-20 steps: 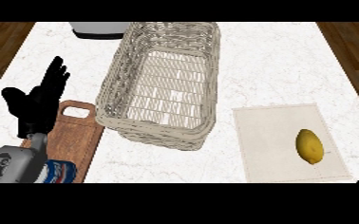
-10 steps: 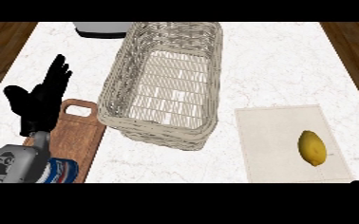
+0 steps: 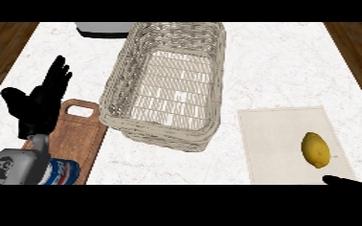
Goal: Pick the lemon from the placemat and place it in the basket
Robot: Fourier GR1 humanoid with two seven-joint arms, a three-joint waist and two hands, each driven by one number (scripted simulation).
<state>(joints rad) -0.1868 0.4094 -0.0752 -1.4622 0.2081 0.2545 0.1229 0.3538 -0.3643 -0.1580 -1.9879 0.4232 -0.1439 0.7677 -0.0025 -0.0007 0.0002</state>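
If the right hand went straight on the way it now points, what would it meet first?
Probably the lemon on the placemat: only a tip of the right hand shows at the lower edge, so its heading is uncertain.

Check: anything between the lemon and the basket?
Head view: only bare placemat and a strip of counter lie between the lemon and the basket. Nothing stands in that stretch.

lemon [image 3: 316, 149] unobstructed above | bare counter [image 3: 276, 62] between placemat [image 3: 279, 143], basket [image 3: 170, 84] | basket wall raised

Left hand [image 3: 37, 106] rests open; right hand [image 3: 345, 181] barely shows.
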